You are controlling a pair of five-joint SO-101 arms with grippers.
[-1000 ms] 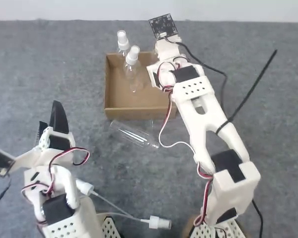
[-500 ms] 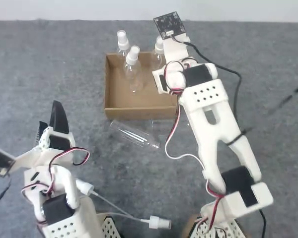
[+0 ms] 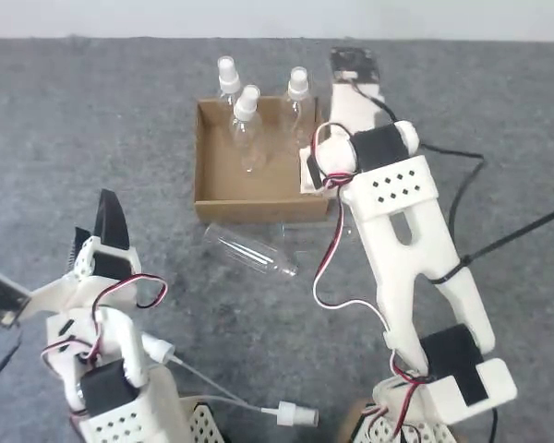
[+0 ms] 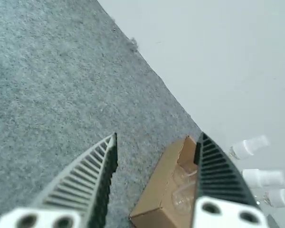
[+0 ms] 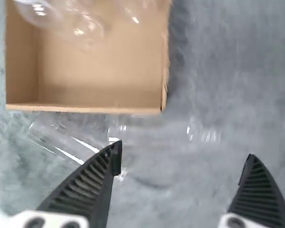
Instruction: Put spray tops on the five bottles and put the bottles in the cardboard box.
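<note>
The grey carpeted worktop (image 3: pixel 92 120) fills the high view. On the right side of the frame, the right arm (image 3: pixel 402 221) stretches from the lower edge up to the cardboard box (image 3: pixel 222 175). The right wrist view looks down on the box's near wall (image 5: pixel 85 108), and there the right jaws stand wide open above the carpet, holding nothing. The left arm (image 3: pixel 97 323) sits in the lower left corner of the high view. Its jaws are raised, parted and empty, and between them its wrist view shows the box (image 4: pixel 156 190) far off.

The box lies at the upper centre of the high view. Three capped bottles stand at its upper end: one (image 3: pixel 247 120) inside, one (image 3: pixel 297 92) at the upper right corner and one (image 3: pixel 227 78) at the upper rim. For this last one I cannot tell if it is inside or behind. An uncapped bottle (image 3: pixel 247 249) lies on its side on the carpet just below the box, and the right wrist view shows it (image 5: pixel 57 137) also. Two loose spray tops (image 3: pixel 159 350) (image 3: pixel 292 415) with thin tubes lie at the lower edge, near the base of the left arm.
</note>
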